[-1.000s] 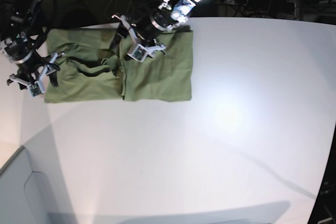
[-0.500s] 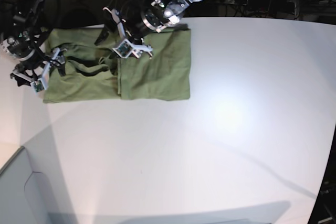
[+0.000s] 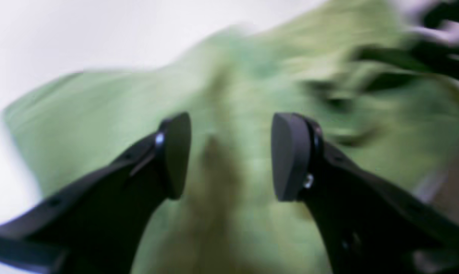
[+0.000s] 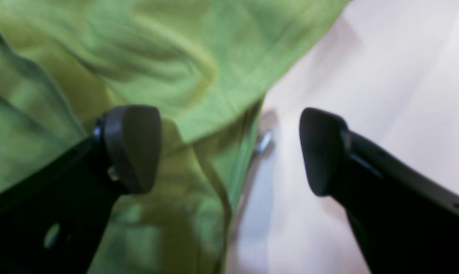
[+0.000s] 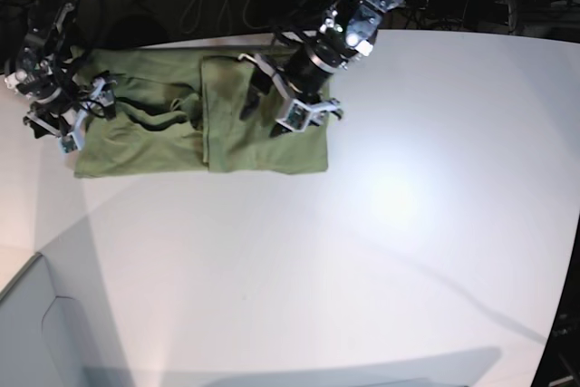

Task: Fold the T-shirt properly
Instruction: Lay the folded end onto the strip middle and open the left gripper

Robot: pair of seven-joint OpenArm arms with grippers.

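Two arms reach over one T-shirt (image 5: 272, 147), which lies toward the desk's (image 5: 435, 224) far edge, its left part running close to the far-left corner as the base view shows it. The shirt is partly folded: a thicker panel sits at the right of that view, with an upright edge along its left side, while the remaining cloth spreads out flatter to the left, rumpled and creased in the middle. The left end effector (image 3: 229, 156) stands open above the folded panel, cloth visible between its fingers and nothing gripped. The right end effector (image 4: 229, 152) is wide open too, by the shirt's outer left border, with one finger over the fabric and the other over bare desk; it holds nothing. The step in hand seems to be the second side fold, one side apparently being in already. The next move probably calls for the right end effector to close on that outer border, lift it and carry it across toward the panel, with the left one taking a second hold along the cloth or keeping clear. The loose creases may want smoothing first, or they could bunch inside the fold. Counted: one garment, two arms, two end effectors, one desk.
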